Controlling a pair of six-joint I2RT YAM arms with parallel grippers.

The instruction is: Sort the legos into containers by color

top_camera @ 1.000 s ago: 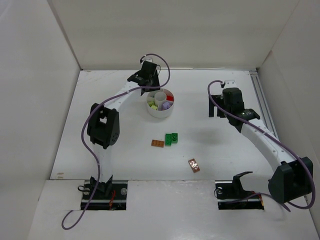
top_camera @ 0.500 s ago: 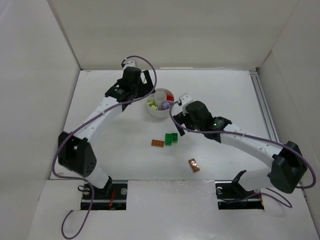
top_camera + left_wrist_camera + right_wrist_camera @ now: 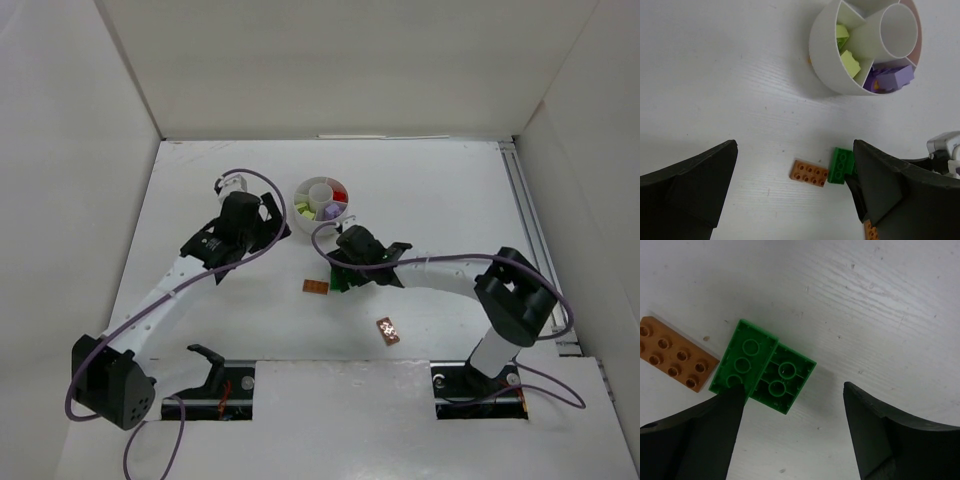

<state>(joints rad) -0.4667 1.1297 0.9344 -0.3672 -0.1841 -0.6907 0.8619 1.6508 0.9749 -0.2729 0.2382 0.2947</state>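
The white round dish (image 3: 321, 203) has wedge compartments with pale yellow-green legos (image 3: 850, 62), light purple legos (image 3: 892, 80) and red legos (image 3: 340, 196). Two green legos (image 3: 742, 362) lie side by side on the table, both of them upside down (image 3: 782, 377). An orange-brown lego (image 3: 675, 357) lies just left of them. My right gripper (image 3: 792, 415) hangs open right above the green pair, its left finger over the edge of one brick. My left gripper (image 3: 272, 228) stands open and empty, left of the dish and above the table.
A second orange-brown lego (image 3: 388, 331) lies nearer the front edge, right of centre. White walls enclose the table on three sides. A rail (image 3: 530, 230) runs along the right edge. Purple cables loop from both arms.
My left gripper has opened and drawn back from the dish toward the near left. My right arm has swung in from the right and come down over the green legos.
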